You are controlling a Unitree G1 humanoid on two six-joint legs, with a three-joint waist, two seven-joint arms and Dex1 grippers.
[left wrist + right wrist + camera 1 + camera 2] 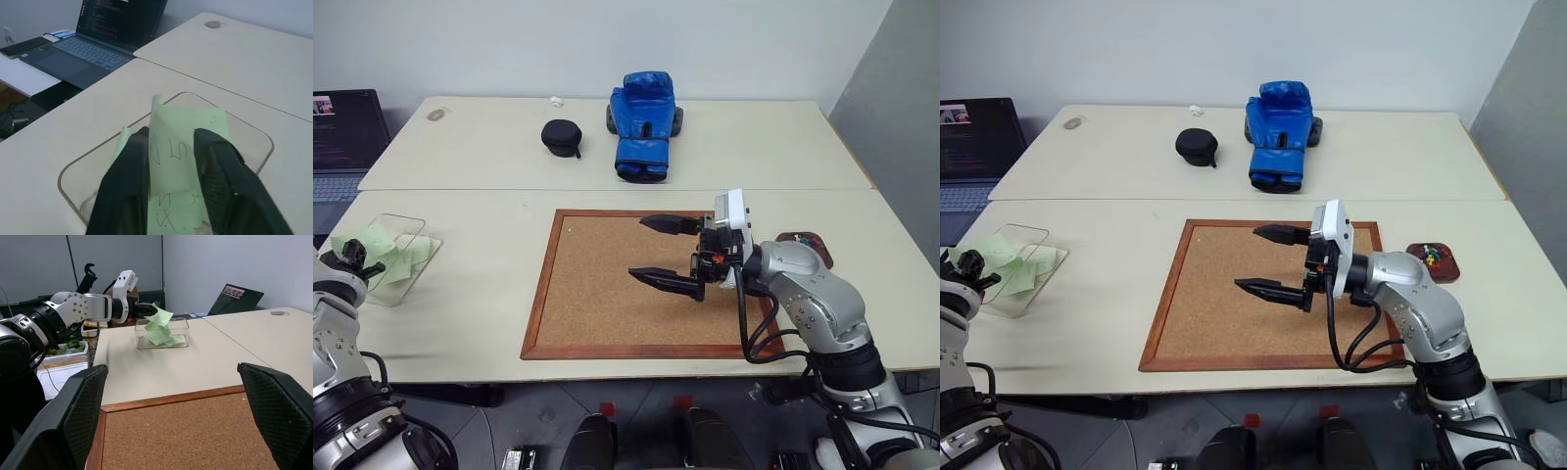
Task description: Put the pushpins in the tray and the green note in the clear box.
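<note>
Two pale benches (470,294) butt together under you, with a laptop (105,29) off the far left corner. Your left end effector (171,161) sits over the clear box (1023,235) near the left edge, its fingers (217,166) parted on either side of the green note (178,147); you cannot tell whether the paper is still pinched or already let go. The note stands up above the box walls, so it may cling to a finger and lift out when you withdraw, or tip over the rim. The box is light and near the bench edge, so a nudge could slide it off.

Your right end effector (668,253) hangs wide open and empty over the cork board (607,294). The pushpins (1430,258) lie in the tray (1448,271) at the right. Open bench lies between board and box, so pull straight back.
</note>
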